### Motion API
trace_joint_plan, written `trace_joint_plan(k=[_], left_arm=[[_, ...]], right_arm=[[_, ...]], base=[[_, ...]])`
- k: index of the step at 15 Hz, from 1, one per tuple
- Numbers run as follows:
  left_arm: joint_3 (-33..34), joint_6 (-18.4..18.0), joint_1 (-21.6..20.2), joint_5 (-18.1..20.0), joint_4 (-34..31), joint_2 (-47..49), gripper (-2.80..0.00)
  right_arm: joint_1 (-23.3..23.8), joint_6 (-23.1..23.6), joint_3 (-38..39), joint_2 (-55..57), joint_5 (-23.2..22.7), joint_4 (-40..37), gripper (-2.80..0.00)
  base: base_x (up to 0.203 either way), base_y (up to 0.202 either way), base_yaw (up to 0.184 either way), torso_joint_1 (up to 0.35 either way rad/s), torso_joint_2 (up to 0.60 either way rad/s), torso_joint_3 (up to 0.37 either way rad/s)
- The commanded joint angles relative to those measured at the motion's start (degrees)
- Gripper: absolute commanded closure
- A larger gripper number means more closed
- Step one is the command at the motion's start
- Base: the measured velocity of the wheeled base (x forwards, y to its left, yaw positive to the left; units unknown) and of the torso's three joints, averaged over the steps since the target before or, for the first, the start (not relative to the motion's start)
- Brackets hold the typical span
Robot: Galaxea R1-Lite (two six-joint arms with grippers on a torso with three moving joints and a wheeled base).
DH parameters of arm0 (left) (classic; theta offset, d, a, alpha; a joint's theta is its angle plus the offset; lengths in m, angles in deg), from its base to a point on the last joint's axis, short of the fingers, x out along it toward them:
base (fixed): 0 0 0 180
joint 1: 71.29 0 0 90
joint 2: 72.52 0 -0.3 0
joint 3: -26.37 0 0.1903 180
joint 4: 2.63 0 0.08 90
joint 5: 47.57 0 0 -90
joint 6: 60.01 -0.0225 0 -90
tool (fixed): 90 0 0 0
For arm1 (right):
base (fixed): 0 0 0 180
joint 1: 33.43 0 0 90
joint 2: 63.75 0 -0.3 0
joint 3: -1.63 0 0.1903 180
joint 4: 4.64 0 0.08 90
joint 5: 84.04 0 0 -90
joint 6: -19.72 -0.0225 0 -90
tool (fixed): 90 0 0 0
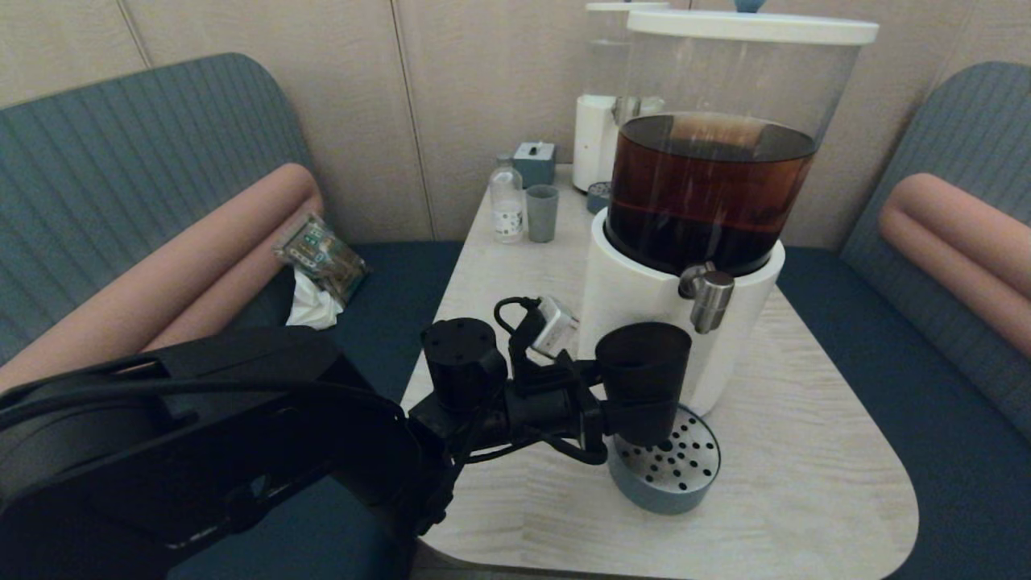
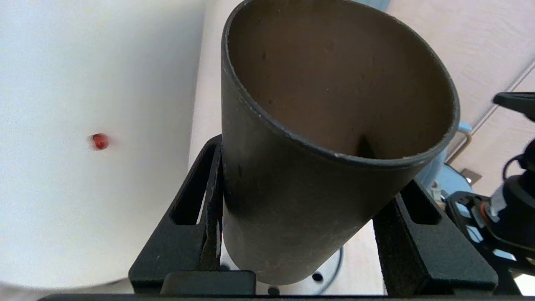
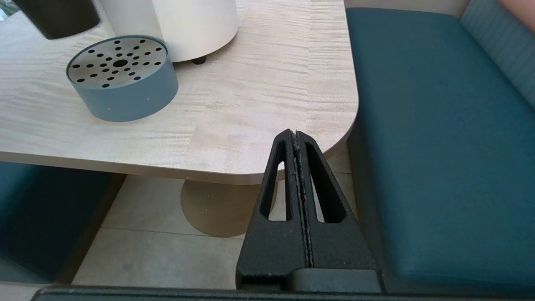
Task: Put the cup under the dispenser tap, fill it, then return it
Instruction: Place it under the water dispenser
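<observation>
My left gripper (image 1: 636,419) is shut on the dark smoky cup (image 1: 643,379), holding it upright and off the table, over the left edge of the blue drip tray (image 1: 672,475). The cup (image 2: 330,125) looks empty from the left wrist, with my fingers (image 2: 209,200) pressed on both its sides. The steel dispenser tap (image 1: 709,294) sticks out of the big white-based dispenser (image 1: 644,298) holding brown liquid, up and to the right of the cup's rim. My right gripper (image 3: 297,138) hangs shut and empty off the table's near right corner.
At the back of the table (image 1: 805,451) stand a small grey-green cup (image 1: 541,213), a clear bottle (image 1: 507,201), a small box (image 1: 535,161) and a second white-based dispenser (image 1: 596,137). Teal benches flank the table. A packet (image 1: 322,256) lies on the left bench.
</observation>
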Motion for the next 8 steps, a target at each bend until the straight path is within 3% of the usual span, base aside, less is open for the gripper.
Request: trace_joint_plan(k=[1, 8], left_arm=[[-1.15, -0.02, 1.22, -0.16, -0.07, 1.28, 0.0], [-3.08, -0.11, 3.05, -1.64, -4.53, 2.33, 0.0]], right_arm=[[-0.01, -0.04, 0.01, 0.02, -0.02, -0.01, 0.0], [-0.01, -0.04, 0.01, 0.02, -0.02, -0.01, 0.0]], base=[[0.0, 0.0, 0.0, 0.0, 0.0, 0.0], [0.0, 0.0, 0.0, 0.0, 0.0, 0.0]])
